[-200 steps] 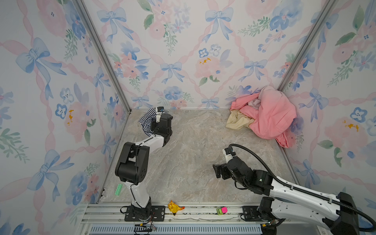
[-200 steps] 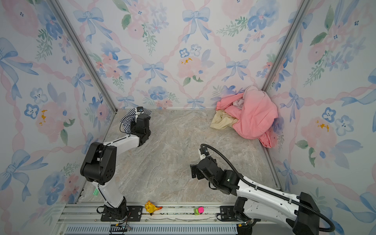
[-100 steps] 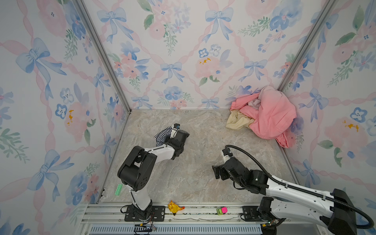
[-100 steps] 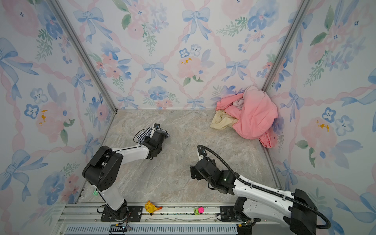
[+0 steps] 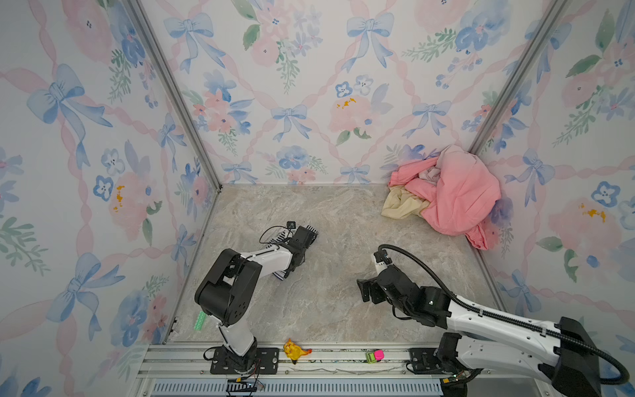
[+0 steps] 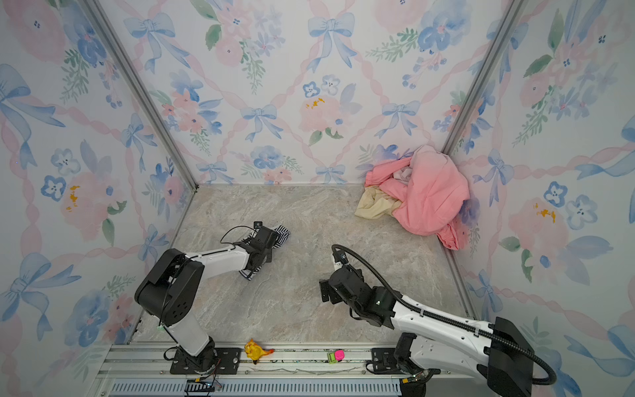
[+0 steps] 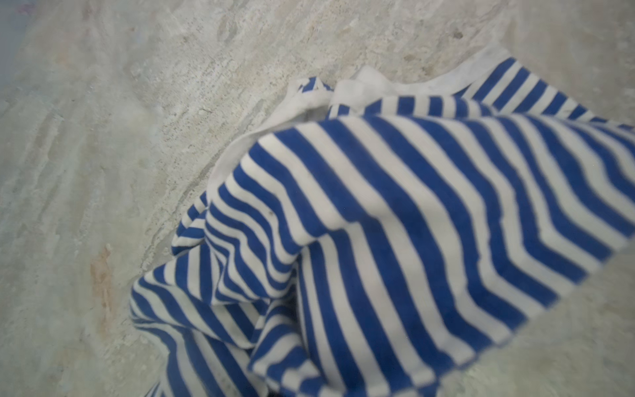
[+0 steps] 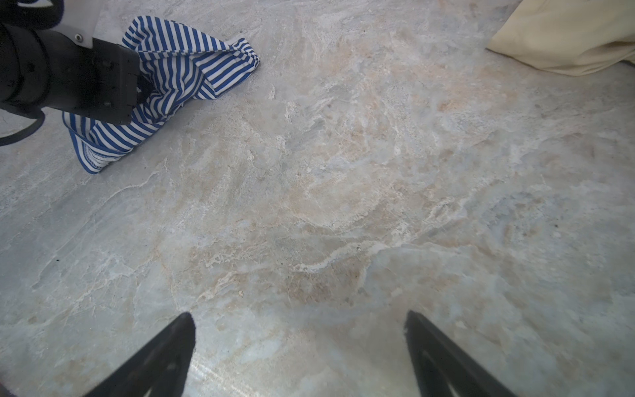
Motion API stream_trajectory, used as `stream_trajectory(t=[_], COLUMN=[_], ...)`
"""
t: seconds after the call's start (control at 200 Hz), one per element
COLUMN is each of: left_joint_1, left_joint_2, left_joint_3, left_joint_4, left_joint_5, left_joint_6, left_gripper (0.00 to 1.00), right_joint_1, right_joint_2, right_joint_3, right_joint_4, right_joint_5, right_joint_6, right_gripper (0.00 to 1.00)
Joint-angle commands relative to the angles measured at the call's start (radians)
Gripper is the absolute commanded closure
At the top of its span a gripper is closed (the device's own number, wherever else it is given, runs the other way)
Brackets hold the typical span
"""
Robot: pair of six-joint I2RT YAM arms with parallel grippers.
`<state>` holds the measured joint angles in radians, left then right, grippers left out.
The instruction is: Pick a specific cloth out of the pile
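The cloth (image 5: 311, 231) (image 6: 282, 233), a small blue-and-white striped garment, lies crumpled on the marble floor left of centre in both top views. My left gripper (image 5: 302, 240) (image 6: 266, 242) is low over it and shut on its bunched middle. The right wrist view shows the cloth (image 8: 178, 68) spilling out around that black gripper (image 8: 103, 86). Stripes (image 7: 378, 223) fill the left wrist view and hide the jaws. The pile (image 5: 453, 192) (image 6: 426, 192), mostly pink, sits in the back right corner. My right gripper (image 5: 366, 292) (image 6: 326, 292) (image 8: 299, 319) stands open above bare floor, holding nothing.
A cream-yellow cloth (image 5: 400, 204) (image 8: 567, 37) sticks out of the pile's left side. On the front rail lie a yellow toy (image 5: 295, 350) and a pink-and-green block (image 5: 374, 355). A small green piece (image 5: 200, 320) sits by the left wall. Flowered walls close three sides.
My left gripper has carried the cloth from the back left corner toward the middle and down onto the floor. The right arm has barely moved.
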<state>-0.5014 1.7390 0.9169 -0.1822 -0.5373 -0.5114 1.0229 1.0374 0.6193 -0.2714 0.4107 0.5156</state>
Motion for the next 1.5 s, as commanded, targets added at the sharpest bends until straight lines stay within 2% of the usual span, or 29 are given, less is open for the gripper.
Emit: stream_trajectory(t=[0.0,0.1,0.17,0.26,0.375,0.465,0.585,0.7,0.78,0.95,1.025,1.07,1.17,1.27,1.495], left_joint_1=[-0.016,-0.062,-0.064,-0.063,-0.062,-0.062,-0.041,0.023,0.006,-0.019,-0.022,-0.018,-0.016,-0.014,0.01], left_joint_2=[0.051,0.009,-0.031,-0.079,-0.141,-0.204,-0.236,-0.275,-0.327,-0.424,-0.435,-0.423,-0.334,-0.173,0.058], left_joint_3=[0.006,0.011,0.003,-0.007,-0.025,-0.056,-0.071,-0.108,-0.121,-0.11,-0.093,-0.07,0.038,0.208,0.379], left_joint_4=[-0.063,-0.065,-0.068,-0.07,-0.072,-0.069,-0.097,-0.097,-0.091,-0.085,-0.096,-0.145,-0.304,-0.492,-0.557], left_joint_5=[0.094,0.01,0.003,-0.005,-0.012,0.024,0.076,0.251,0.226,0.212,0.196,0.198,0.195,0.195,0.173], left_joint_6=[-0.01,0.038,0.041,0.057,0.078,0.083,0.05,-0.098,-0.204,-0.565,-0.772,-0.923,-1.122,-1.179,-1.187], left_gripper=[0.95,0.69,0.55,0.33,0.21,0.1,0.06,0.02,0.02,0.02,0.02,0.02,0.02,0.02,0.02], right_joint_1=[-0.004,-0.004,-0.009,-0.015,-0.017,-0.017,-0.017,-0.017,-0.015,-0.015,-0.014,-0.014,-0.012,-0.012,-0.009], right_joint_2=[0.005,-0.001,0.0,0.008,0.026,0.043,0.053,0.061,0.067,0.079,0.082,0.086,0.085,0.073,0.042], right_joint_3=[-0.009,-0.016,-0.021,-0.019,-0.011,-0.005,-0.007,-0.009,-0.01,-0.011,-0.011,-0.011,-0.009,-0.016,-0.021], right_joint_4=[0.011,0.009,0.013,0.02,0.033,0.037,0.045,0.059,0.063,0.079,0.089,0.088,0.088,0.086,0.052], right_joint_5=[-0.01,-0.01,-0.01,-0.017,-0.033,-0.042,-0.052,-0.059,-0.065,-0.075,-0.081,-0.085,-0.086,-0.086,-0.082], right_joint_6=[-0.005,-0.006,-0.007,-0.012,-0.016,-0.016,-0.013,-0.011,-0.008,-0.007,-0.008,-0.005,-0.004,0.001,0.005], right_gripper=[0.03,0.03,0.03,0.03,0.03,0.03,0.03,0.03,0.03,0.03,0.03,0.03,0.03,0.03,0.03])
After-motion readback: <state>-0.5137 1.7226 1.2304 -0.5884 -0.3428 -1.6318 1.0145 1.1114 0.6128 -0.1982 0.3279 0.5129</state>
